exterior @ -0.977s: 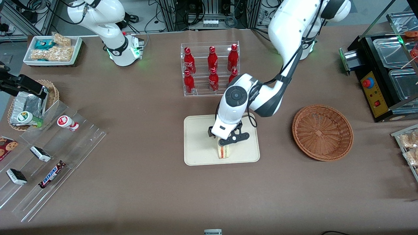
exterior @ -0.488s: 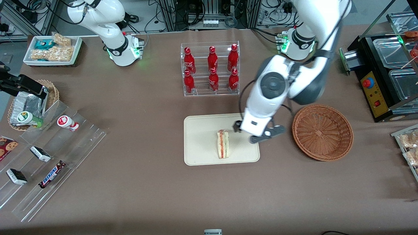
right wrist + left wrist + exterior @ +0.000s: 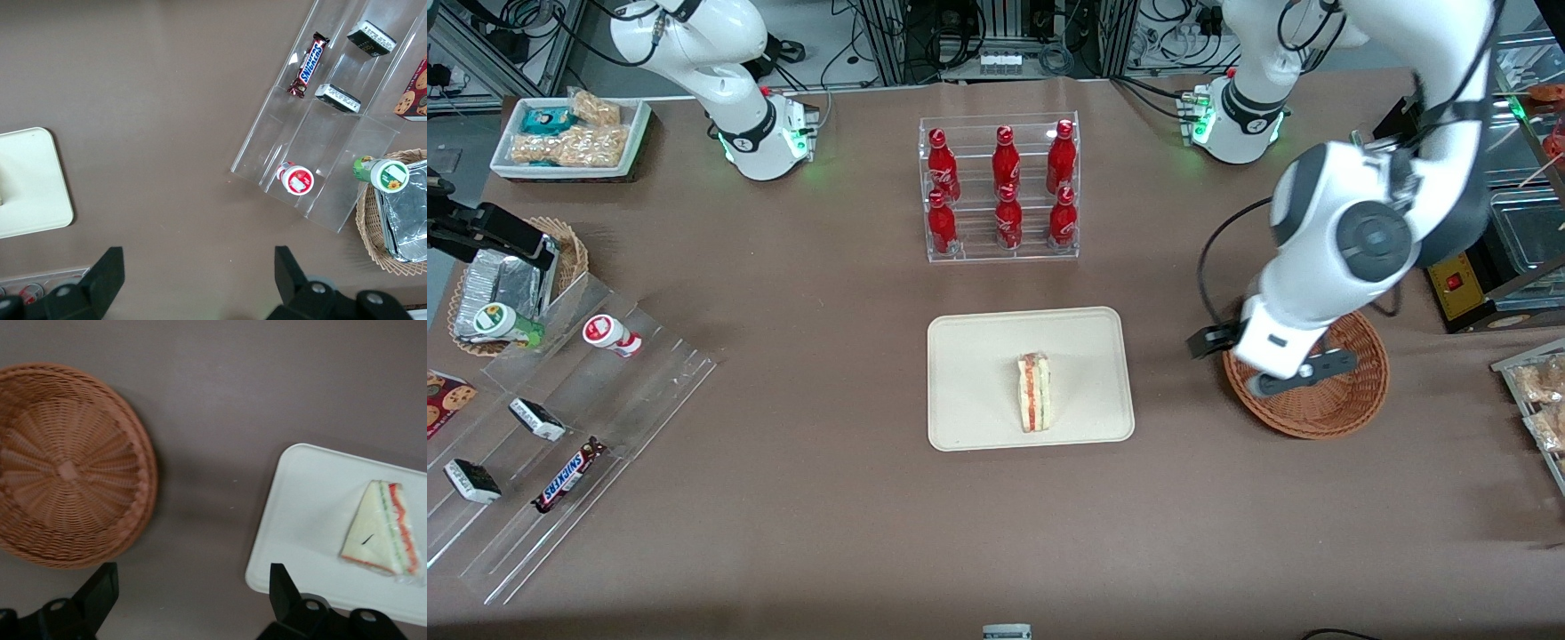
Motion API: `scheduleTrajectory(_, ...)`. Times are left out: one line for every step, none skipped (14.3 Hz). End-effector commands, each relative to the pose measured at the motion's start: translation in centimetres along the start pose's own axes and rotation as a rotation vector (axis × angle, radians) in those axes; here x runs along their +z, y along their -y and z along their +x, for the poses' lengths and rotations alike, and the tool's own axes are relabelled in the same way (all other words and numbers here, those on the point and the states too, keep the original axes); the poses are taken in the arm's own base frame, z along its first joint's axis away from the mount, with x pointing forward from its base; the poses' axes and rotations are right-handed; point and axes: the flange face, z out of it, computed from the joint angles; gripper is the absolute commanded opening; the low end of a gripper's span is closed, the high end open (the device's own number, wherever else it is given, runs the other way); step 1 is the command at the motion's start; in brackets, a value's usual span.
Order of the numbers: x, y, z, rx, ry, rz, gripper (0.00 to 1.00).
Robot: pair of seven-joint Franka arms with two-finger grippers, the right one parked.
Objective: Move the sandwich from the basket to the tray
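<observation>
The sandwich now lies by itself on the tray, near the tray's middle, slightly toward its near edge, with the red and green filling stripe facing up and nothing touching it. 1 second ago the gripper stood right over it on the tray, with the wedge at its fingertips; half a second ago it had already lifted off and drifted toward the working arm's end of the table, leaving the sandwich where it sits now. At this moment the gripper hangs above the rim of the basket, well apart from the tray, and the wrist view shows its 2 fingers spread wide with nothing between them, the basket bare inside and the sandwich resting flat on the tray. So the release has happened and the arm is pulling back. Judging from how things lie, the task looks done: the sandwich is out of the basket, fully within the tray's rim, and appears stable, so only the arm's retreat seems left.
</observation>
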Motion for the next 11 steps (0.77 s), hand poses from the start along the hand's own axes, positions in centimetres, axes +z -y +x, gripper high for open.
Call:
scheduleTrajectory(-2.4, 5.5, -0.7, 0.073, 0.009, 0.001, 1.00)
scheduleTrajectory(-3.1, 7.3, -0.2, 0.095, 0.009, -0.004, 1.00)
scheduleTrajectory(-4.2, 9.3, 0.0, 0.127, 0.000, -0.010, 1.00)
scheduleTrajectory(-5.2, 11.1, 0.2, 0.149, -0.004, -0.013, 1.00)
scheduleTrajectory(-6.3, 12.4, 0.2, 0.180, -0.010, -0.016, 1.00)
scheduleTrajectory(-7.4, 13.3, 0.1, 0.201, -0.027, -0.019, 1.00)
scheduleTrajectory(-8.5, 14.6, 0.1, 0.204, -0.047, -0.025, 1.00)
scheduleTrajectory(-9.7, 15.4, 0.1, 0.214, -0.069, -0.028, 1.00)
scheduleTrajectory(-10.7, 16.5, 0.4, 0.216, -0.090, -0.031, 1.00)
scheduleTrajectory(-11.7, 17.9, 0.8, 0.207, -0.097, -0.035, 1.00)
scheduleTrajectory(-12.9, 18.9, 1.1, 0.209, -0.111, -0.038, 1.00)
